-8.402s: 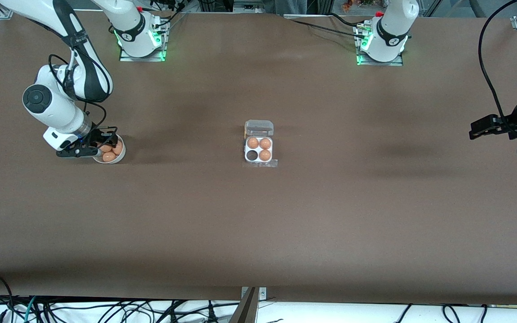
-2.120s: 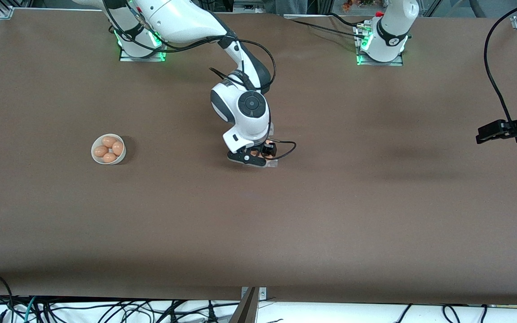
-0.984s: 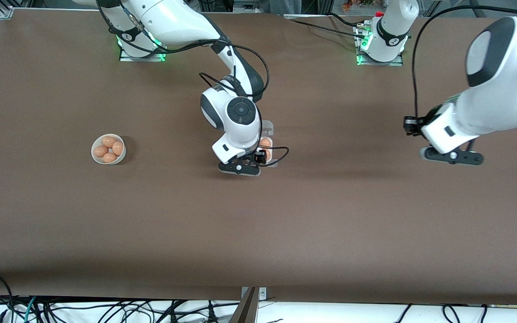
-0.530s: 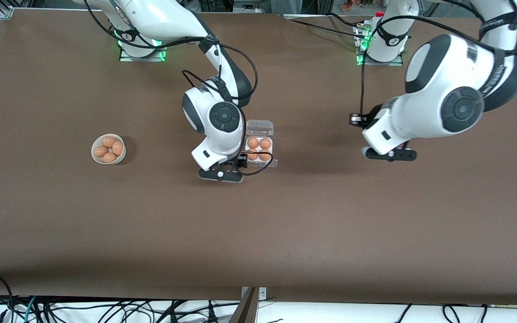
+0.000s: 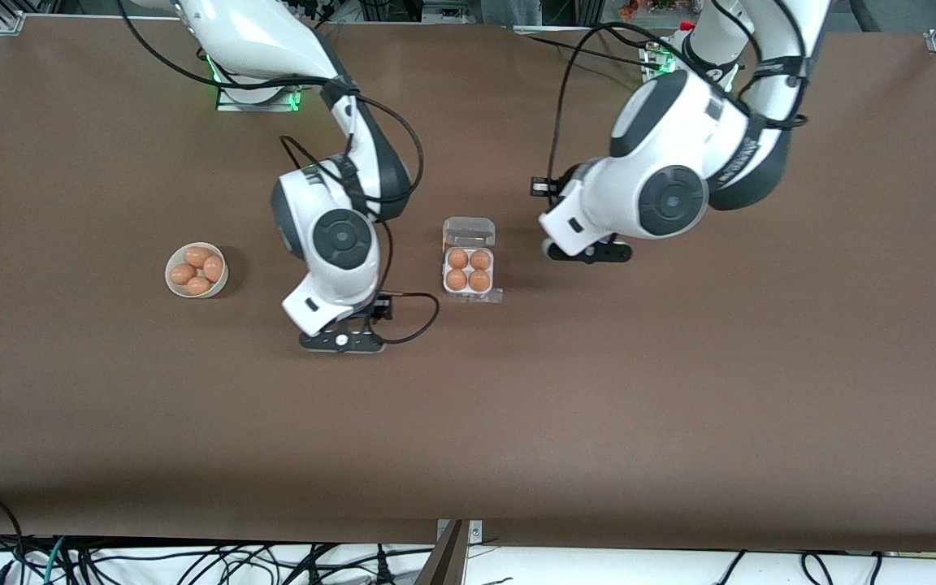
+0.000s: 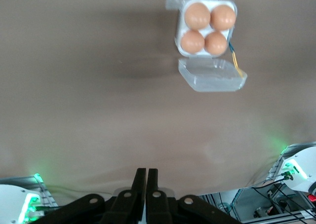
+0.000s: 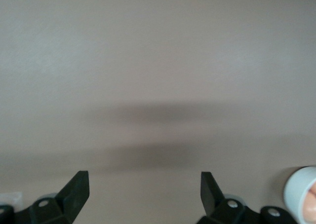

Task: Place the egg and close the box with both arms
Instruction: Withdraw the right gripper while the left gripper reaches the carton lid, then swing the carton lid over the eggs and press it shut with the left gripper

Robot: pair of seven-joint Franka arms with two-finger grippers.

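Note:
The box [image 5: 468, 270] sits mid-table with its clear lid [image 5: 469, 231] flipped open. All its cells hold orange-brown eggs, and the egg [image 5: 457, 280] lies in the cell nearest the front camera on the right arm's side. My right gripper [image 5: 342, 341] hangs open and empty over bare table between the bowl and the box; its wrist view shows the fingers spread wide [image 7: 143, 184]. My left gripper [image 5: 590, 253] hovers beside the box toward the left arm's end. It is shut on nothing [image 6: 146, 177], and the box's lid [image 6: 212, 76] shows ahead of it.
A white bowl [image 5: 169, 276] with several more eggs stands toward the right arm's end of the table; its rim [image 7: 300, 192] shows in the right wrist view. The brown table spreads wide around the box.
My right gripper left the box, which now has an egg in every cell, and drew back toward the bowl's end. The left arm swung in beside the box, its fingers closing.

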